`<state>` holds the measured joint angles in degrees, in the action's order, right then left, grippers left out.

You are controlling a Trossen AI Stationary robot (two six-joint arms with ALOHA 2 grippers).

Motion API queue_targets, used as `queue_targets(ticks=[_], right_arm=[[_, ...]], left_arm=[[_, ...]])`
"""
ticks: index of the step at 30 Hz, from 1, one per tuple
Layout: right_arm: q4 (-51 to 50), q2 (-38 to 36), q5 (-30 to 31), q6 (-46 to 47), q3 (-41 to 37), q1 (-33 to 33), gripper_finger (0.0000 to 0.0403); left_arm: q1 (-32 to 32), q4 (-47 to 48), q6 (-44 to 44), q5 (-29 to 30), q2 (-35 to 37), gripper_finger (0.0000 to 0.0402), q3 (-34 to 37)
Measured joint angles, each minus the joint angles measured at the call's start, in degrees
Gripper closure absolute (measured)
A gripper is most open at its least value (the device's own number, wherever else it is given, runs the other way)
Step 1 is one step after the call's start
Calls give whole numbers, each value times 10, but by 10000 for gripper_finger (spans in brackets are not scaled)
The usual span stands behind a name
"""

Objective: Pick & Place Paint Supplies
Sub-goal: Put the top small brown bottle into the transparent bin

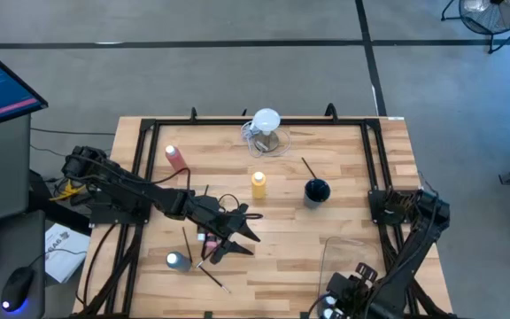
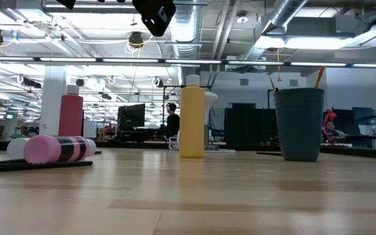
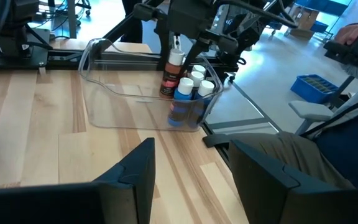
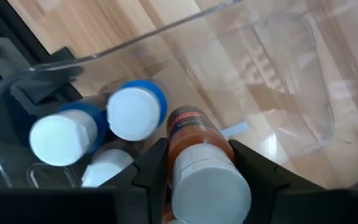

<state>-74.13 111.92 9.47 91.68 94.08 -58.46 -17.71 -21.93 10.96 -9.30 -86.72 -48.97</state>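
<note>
Clear plastic forms the bin (image 3: 143,99) at the lower right of the high view, and we have the right end effector (image 4: 194,163) down inside it, clamped around a brown-red paint bottle (image 4: 194,144) just below its white cap. Three other small white-capped bottles (image 4: 114,134) stand packed in the same corner of the bin, touching one another.

Our left end effector (image 1: 228,232) sits low and left of centre on the table (image 1: 352,195), fingers parted and empty in its wrist view. Just beneath it in the high view lie a pink bottle (image 2: 56,149) on its side, a thin dark paintbrush (image 1: 212,275) and a small bottle (image 1: 176,260) standing near the lower left. Farther up the table stand the pink-red squeeze bottle (image 1: 175,158), the yellow squeeze bottle (image 1: 258,184) and a dark cup (image 1: 317,191) with a brush in it.

We judge these bottles light, rigid enough to squeeze gently, with smooth round walls that could slip or roll; the lying pink one is best taken across its middle. The squeeze bottles should be gripped on the body below the shoulder, not the cap. The brush is thin and flat on the wood, so we would pinch it mid-handle, and it may skid.
</note>
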Motion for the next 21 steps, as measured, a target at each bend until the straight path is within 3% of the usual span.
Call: queue_targets(ticks=[17, 21], right_arm=[[12, 0, -4, 13, 0, -3, 271], [-29, 0, -4, 14, 0, -2, 271]], left_arm=[[0, 0, 0, 0, 0, 238, 0], [0, -1, 0, 0, 0, 238, 0]])
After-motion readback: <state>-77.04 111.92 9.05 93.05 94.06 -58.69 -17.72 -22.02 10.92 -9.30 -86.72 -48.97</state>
